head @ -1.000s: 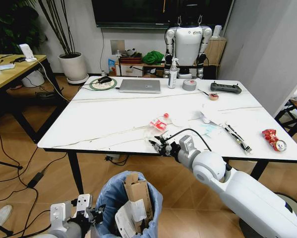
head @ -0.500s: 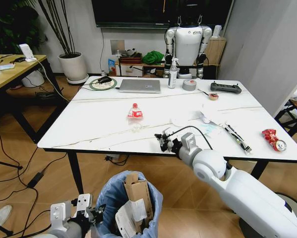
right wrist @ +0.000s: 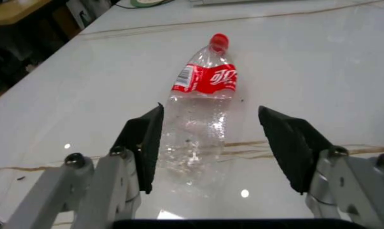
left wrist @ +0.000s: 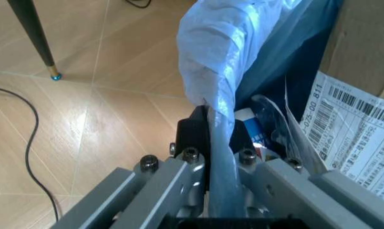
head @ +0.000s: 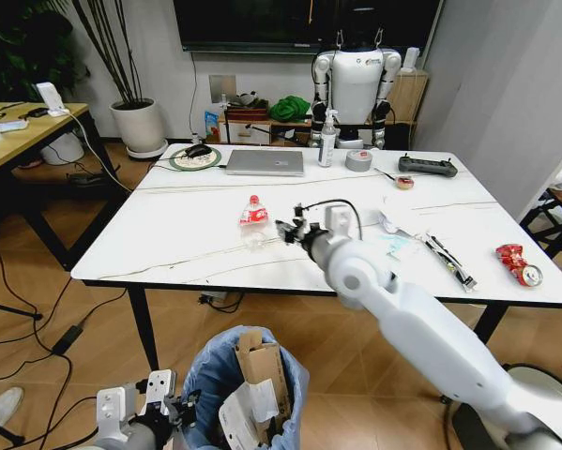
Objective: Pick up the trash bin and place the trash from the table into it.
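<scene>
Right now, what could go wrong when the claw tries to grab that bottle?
The bottle is round and lies on the smooth table ahead of the open fingers of the right claw, so it might roll or slip away. It is crushed clear plastic, so it could squirt out when squeezed. The left claw holds the trash bin only by its thin bag edge, which might slip.

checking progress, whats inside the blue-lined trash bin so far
Inside the round blue-bag-lined trash bin: torn brown cardboard box and white barcoded paper. Clear plastic and a blue-and-white item show lower down beside them.
</scene>
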You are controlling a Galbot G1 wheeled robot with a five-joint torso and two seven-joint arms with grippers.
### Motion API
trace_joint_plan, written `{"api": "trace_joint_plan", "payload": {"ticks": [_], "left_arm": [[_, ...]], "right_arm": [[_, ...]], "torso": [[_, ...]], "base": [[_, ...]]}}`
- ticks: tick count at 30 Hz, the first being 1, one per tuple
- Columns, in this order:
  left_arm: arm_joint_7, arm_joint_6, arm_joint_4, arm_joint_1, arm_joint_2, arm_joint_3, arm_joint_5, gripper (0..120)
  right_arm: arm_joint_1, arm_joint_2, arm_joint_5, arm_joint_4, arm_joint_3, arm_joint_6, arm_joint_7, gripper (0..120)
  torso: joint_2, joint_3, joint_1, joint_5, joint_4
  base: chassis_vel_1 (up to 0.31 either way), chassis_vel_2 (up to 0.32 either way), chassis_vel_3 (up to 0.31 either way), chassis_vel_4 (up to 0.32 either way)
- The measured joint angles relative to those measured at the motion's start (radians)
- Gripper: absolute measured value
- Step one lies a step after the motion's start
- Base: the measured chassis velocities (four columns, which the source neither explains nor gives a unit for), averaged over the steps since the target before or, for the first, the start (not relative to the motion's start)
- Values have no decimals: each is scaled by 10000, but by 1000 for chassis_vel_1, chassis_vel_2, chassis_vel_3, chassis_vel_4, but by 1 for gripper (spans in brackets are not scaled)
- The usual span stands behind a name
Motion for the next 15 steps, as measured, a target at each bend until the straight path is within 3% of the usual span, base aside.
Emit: {"api": "trace_joint_plan", "payload": {"ticks": [11, 15], "left_arm": [[16, -1, 0, -5, -31, 2, 22, 0], [19, 0, 0, -22, -29, -6, 23, 0]], "right_arm": [[978, 1048, 351, -2081, -148, -46, 226, 98], [1089, 1152, 345, -2463, -103, -39, 183, 100]], "torso": [[0, -1, 0, 1, 0], [0, -1, 0, 1, 0]], "base": [[0, 0, 0, 0], [0, 0, 0, 0]]}}
